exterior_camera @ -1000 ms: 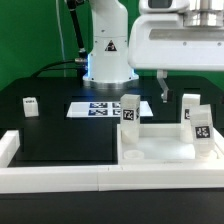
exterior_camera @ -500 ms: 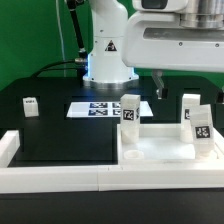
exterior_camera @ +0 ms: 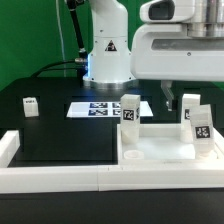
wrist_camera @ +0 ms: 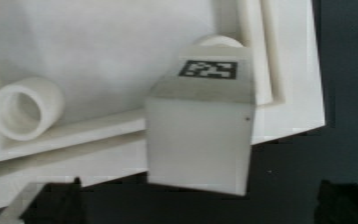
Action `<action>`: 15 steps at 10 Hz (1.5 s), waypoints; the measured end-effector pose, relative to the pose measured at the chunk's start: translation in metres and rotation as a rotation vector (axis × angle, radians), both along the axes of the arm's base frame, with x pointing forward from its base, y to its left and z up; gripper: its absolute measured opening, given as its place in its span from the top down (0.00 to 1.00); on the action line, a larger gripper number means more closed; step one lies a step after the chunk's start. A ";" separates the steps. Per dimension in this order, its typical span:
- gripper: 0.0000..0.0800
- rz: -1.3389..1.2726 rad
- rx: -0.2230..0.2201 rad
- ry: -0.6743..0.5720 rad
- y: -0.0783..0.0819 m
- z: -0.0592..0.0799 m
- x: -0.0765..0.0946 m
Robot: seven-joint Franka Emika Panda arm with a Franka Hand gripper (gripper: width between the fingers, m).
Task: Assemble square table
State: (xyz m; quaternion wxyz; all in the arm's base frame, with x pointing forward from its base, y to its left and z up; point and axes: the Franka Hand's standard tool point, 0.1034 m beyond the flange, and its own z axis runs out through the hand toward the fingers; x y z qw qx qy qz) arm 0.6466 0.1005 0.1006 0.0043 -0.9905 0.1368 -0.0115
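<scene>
Three legs point(exterior_camera: 130, 110) stood on tabletop point(exterior_camera: 160, 152), one socket point(wrist_camera: 25, 105) bare. Fourth leg point(exterior_camera: 30, 105) lay apart on surface point(exterior_camera: 60, 135), likely left to fit. Hand point(exterior_camera: 176, 99) spread wide, holding nothing

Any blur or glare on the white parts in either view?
Exterior view: the gripper, close to the lens, looks soft; the white tabletop is bright with faint edges. Wrist view: the leg is slightly blurred, its tag visible; no harsh glare.

The exterior camera stands off the arm, slightly above the black surface point(exterior_camera: 60, 130), and faces across it toward the arm's base point(exterior_camera: 107, 50) at middling range. The wrist camera looks down from close by onto one leg point(wrist_camera: 202, 130) and the white slab point(wrist_camera: 87, 50), which both views share.
</scene>
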 end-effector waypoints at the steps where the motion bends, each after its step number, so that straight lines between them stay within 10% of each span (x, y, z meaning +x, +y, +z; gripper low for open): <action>1: 0.19 -0.010 -0.001 0.003 0.004 -0.003 -0.002; 11: 0.19 -0.014 0.012 -0.012 0.001 -0.013 -0.011; 15: 0.45 -0.086 0.015 -0.012 0.000 -0.013 -0.010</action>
